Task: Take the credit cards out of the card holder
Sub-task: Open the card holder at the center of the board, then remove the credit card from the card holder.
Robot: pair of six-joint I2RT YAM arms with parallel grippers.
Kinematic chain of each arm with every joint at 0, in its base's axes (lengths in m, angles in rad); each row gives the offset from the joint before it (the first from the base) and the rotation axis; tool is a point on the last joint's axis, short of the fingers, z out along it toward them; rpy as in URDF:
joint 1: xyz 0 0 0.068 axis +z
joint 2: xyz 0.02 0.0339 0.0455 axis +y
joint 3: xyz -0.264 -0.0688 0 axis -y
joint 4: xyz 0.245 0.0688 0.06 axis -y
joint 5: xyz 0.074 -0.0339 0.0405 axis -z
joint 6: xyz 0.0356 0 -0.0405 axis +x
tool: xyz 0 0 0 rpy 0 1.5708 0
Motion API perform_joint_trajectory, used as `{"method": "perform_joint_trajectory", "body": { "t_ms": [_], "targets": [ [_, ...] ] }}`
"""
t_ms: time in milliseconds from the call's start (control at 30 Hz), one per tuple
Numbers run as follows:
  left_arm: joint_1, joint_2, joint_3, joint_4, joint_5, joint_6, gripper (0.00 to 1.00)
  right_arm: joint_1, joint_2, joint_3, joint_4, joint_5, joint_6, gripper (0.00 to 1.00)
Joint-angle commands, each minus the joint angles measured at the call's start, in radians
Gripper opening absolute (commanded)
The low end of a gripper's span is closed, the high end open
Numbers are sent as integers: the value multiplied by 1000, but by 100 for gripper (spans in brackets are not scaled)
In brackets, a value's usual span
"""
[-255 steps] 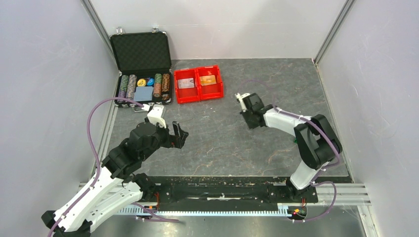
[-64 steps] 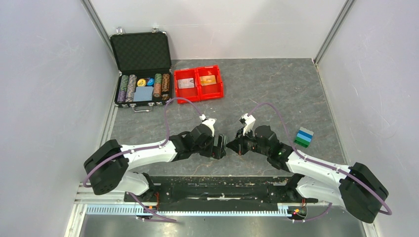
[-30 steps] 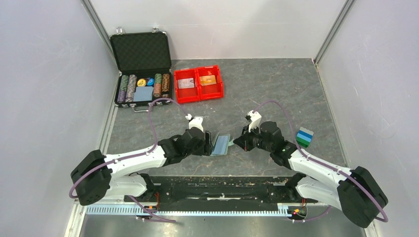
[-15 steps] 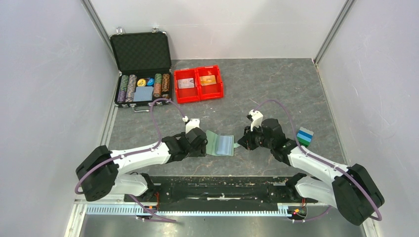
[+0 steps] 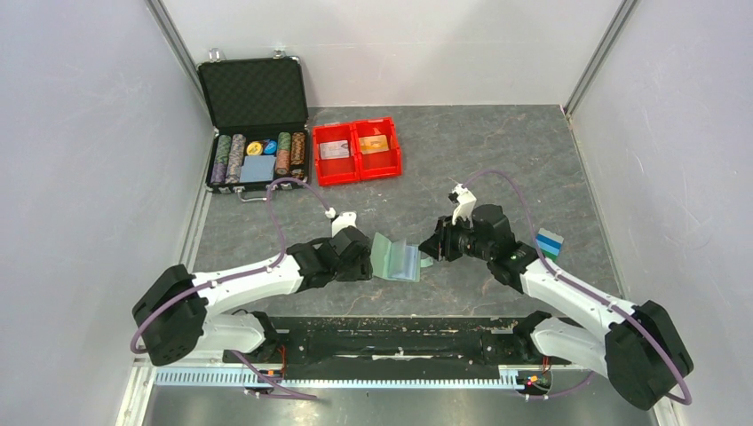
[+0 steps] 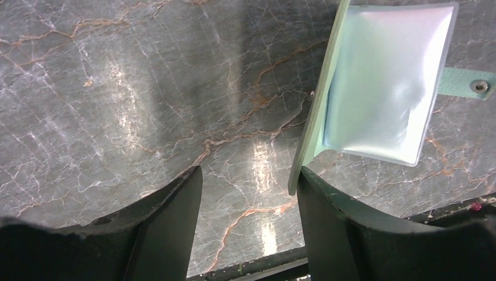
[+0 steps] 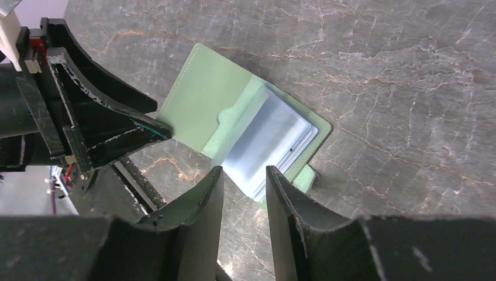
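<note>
The grey-green card holder [image 5: 397, 259] lies open on the table in front of the arms, pale clear pockets [image 7: 270, 145] facing up. Its left cover [image 6: 313, 129] stands tilted, edge beside my left gripper's right finger. My left gripper [image 5: 362, 263] [image 6: 248, 193] is open at the holder's left edge, with bare table between the jaws. My right gripper [image 5: 432, 248] [image 7: 243, 172] hovers at the holder's right edge, jaws narrowly apart over the pockets' corner, gripping nothing. A whitish-grey card [image 5: 334, 150] and an orange card [image 5: 375, 144] lie in the red bin [image 5: 356, 169].
An open black poker-chip case [image 5: 256, 124] stands at the back left, beside the red bin. A small blue and green stack [image 5: 549, 241] sits by the right arm. The holder's snap tab [image 6: 474, 86] sticks out to the right.
Both arms came to the table's middle and the card holder was laid open. In the last half second the right gripper moved left to the holder's edge and the left cover tilted up.
</note>
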Motion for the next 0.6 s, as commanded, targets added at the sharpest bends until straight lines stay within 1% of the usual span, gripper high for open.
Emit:
{"method": "perform_joint_trajectory", "body": {
  "t_ms": [0,167,300,400,433,500,567],
  "targets": [
    [31,15,34,73,53,4,67,-3,16,-24,80,-21,106,35],
    [75,31,32,146,129,23,66,6,84,-75,193,-80,171,34],
    [95,26,28,161,153,46,49,36,152,-69,213,-71,175,32],
    [102,29,11,177,197,65,28,56,188,-63,224,-53,182,34],
    [103,34,6,180,212,64,23,61,201,-61,224,-45,182,34],
    [103,43,-8,192,248,60,16,65,219,-60,223,-26,190,34],
    [103,48,-23,199,277,42,12,66,239,-59,214,-4,200,34]
  ]
}}
